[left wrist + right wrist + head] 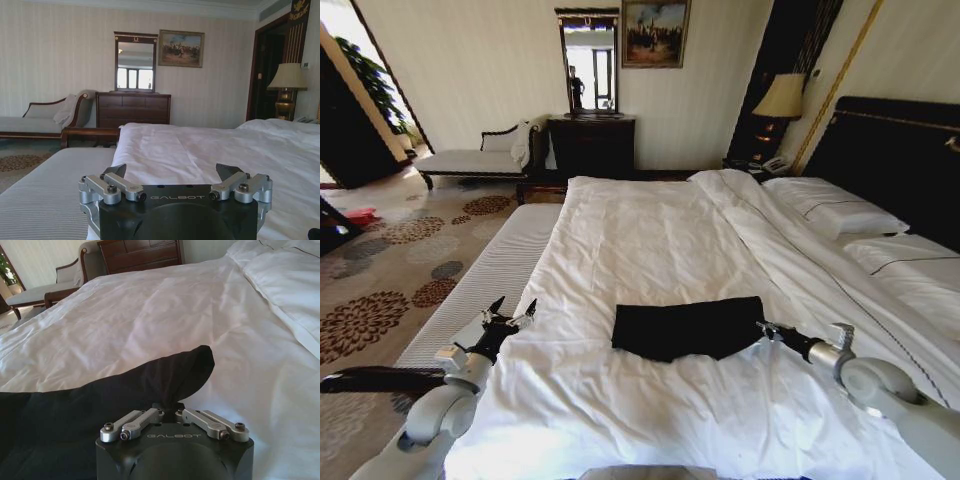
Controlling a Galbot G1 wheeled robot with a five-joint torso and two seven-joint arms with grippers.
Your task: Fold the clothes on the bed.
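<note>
A hotel-style bedroom: striped pale walls, a dark dresser [592, 146] with a mirror at twelve o'clock, a pale chaise [475, 160] at ten o'clock, patterned carpet on the left. The bed [650, 230] with white sheets and pillows takes up the middle and right of the head view.

The black T-shirt [686, 327] lies on the duvet near the foot of the bed, at about six o'clock from the bed's centre. It is already a compact, wide band rather than a spread shirt, so at least one fold looks done; its lower edge is still uneven, so more folding and tidying probably remains.

The right gripper [766, 329] sits at the shirt's three o'clock end, jaws pinched closed on a bunch of the black cloth. The left gripper [510, 315] hovers at the bed's nine o'clock edge, apart from the shirt, jaws spread and empty.
</note>
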